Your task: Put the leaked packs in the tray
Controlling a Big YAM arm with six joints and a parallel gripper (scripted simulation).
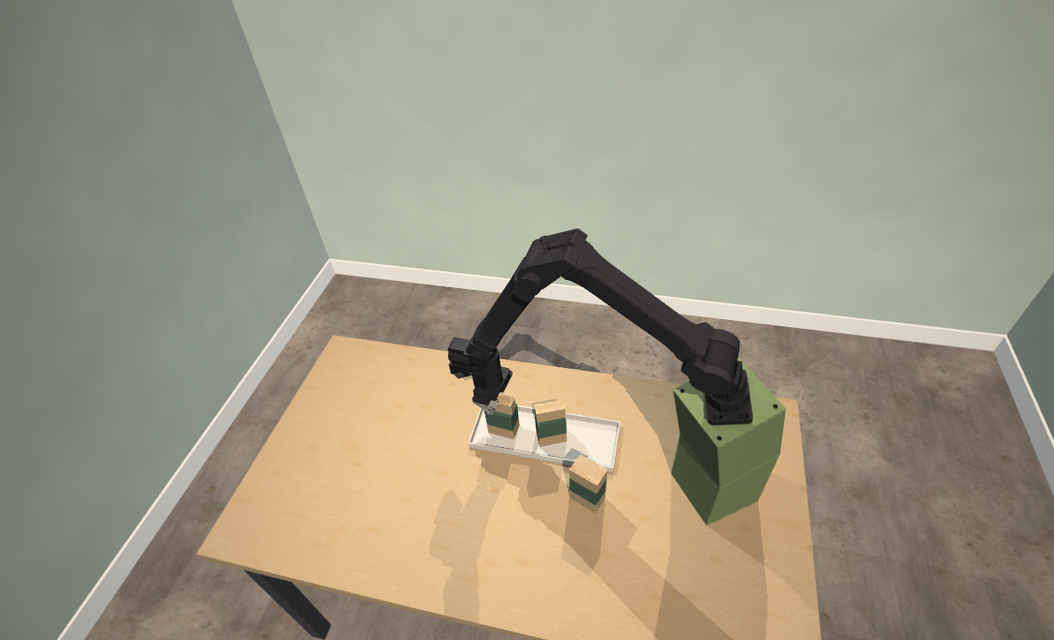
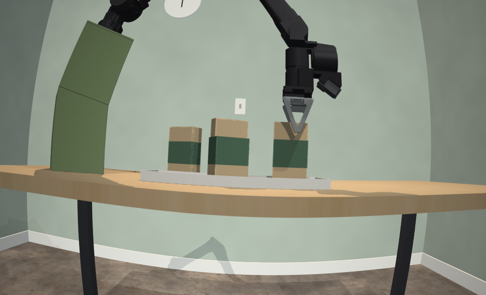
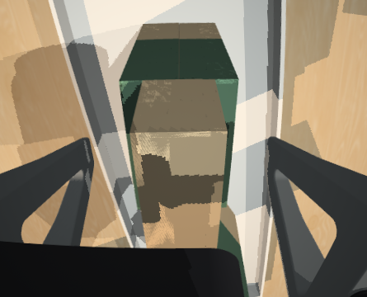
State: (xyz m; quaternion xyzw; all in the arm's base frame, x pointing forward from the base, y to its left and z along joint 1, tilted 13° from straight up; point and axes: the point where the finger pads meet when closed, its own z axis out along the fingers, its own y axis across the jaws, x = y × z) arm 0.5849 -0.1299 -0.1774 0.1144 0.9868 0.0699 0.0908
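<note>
Three tan coffee packs with green bands stand upright. The first pack (image 1: 503, 418) (image 2: 289, 157) (image 3: 179, 103) stands in the white tray (image 1: 593, 439) (image 2: 237, 181), at the end far from the arm's base. The second pack (image 1: 550, 427) (image 2: 232, 152) stands in the tray nearer its middle and shows partly in the wrist view (image 3: 233, 247). The third pack (image 1: 586, 487) (image 2: 180, 150) stands on the table beside the tray's long side. My gripper (image 1: 489, 407) (image 2: 297, 129) (image 3: 179, 149) is open, its fingers on either side of the first pack's upper part, with a gap at each side. Softness cannot be seen.
The arm's green pedestal (image 1: 725, 469) (image 2: 81, 106) stands on the wooden table (image 1: 339, 477) (image 2: 384, 189), beyond the tray's other end. The second pack stands a short gap from the first, on the pedestal side. The tray has a low raised rim.
</note>
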